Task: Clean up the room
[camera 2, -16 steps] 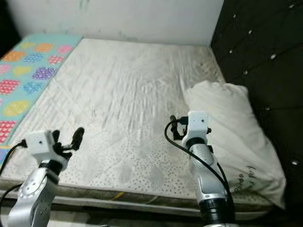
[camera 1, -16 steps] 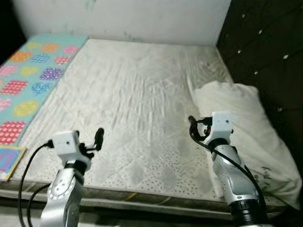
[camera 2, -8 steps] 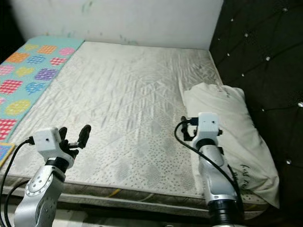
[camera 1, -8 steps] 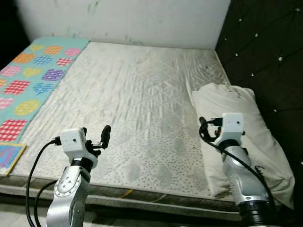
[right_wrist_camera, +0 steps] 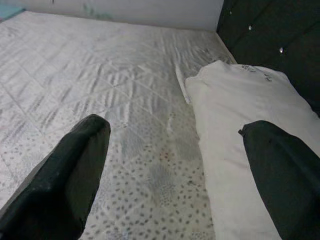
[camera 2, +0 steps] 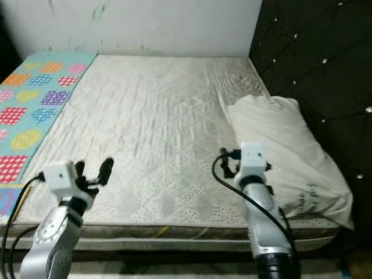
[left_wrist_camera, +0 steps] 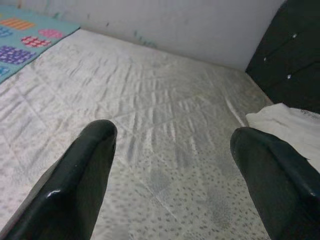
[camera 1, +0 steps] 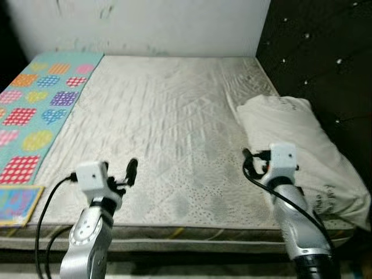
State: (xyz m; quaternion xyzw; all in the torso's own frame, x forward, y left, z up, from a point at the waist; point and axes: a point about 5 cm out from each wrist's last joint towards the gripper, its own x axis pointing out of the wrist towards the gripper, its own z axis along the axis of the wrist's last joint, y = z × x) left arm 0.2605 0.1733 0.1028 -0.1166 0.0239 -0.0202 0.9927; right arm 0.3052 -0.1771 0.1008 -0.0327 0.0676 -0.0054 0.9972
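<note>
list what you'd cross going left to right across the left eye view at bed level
turquoise mat with coloured patches → left gripper → bare white quilted mattress → right gripper → white pillow → black tufted headboard

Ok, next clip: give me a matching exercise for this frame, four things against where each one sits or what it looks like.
Things:
1. pillow
2. blanket
3. headboard
4. left gripper

Descriptions:
A. dark, tufted, along the bed's right side
B. white, lying on the mattress on its right side
C. fingers open over the mattress's near edge
D. turquoise with coloured patches, on the left

Pairs: 1-B, 2-D, 3-A, 4-C
</note>
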